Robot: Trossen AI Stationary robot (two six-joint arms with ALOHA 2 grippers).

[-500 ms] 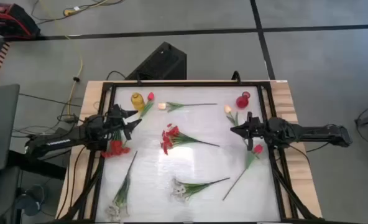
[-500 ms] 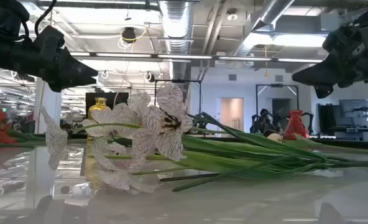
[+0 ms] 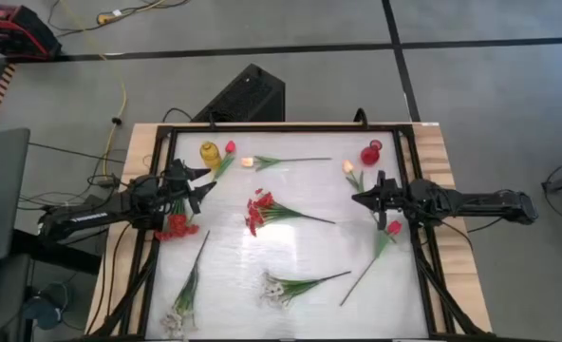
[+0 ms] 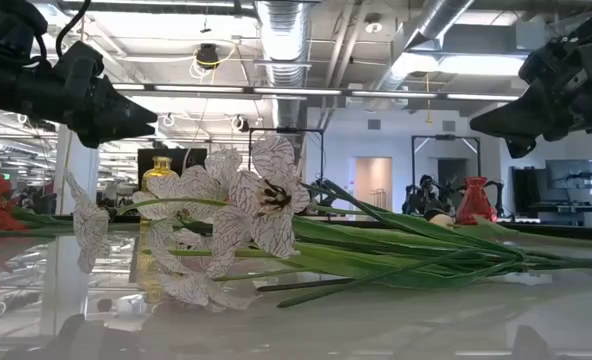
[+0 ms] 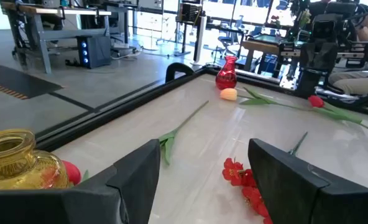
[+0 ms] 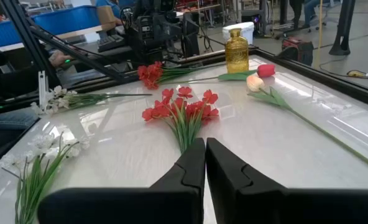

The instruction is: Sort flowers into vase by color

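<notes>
Both grippers hover above the white table and touch nothing. My left gripper [image 3: 201, 185] is open, near the yellow vase [image 3: 210, 154], which stands close before it in the left wrist view [image 5: 16, 163]. My right gripper [image 3: 357, 199] is shut, below the red vase [image 3: 370, 153]. Flowers lie flat on the table. A red tulip [image 3: 230, 148] and a cream tulip [image 3: 248, 161] lie by the yellow vase. Another cream tulip [image 3: 349, 168] lies by the red vase. A red blossom cluster [image 3: 257, 209] is in the middle, ahead of the right gripper [image 6: 184, 111]. Another red cluster [image 3: 177, 226] lies under the left arm.
Two white sprays lie near the table's near edge [image 3: 178, 318] [image 3: 276, 288]; one fills the low view [image 4: 246, 205]. A red tulip [image 3: 393, 227] lies under the right arm. A dark frame [image 3: 262, 125] rims the table. Bare room lies between the middle cluster and the right gripper.
</notes>
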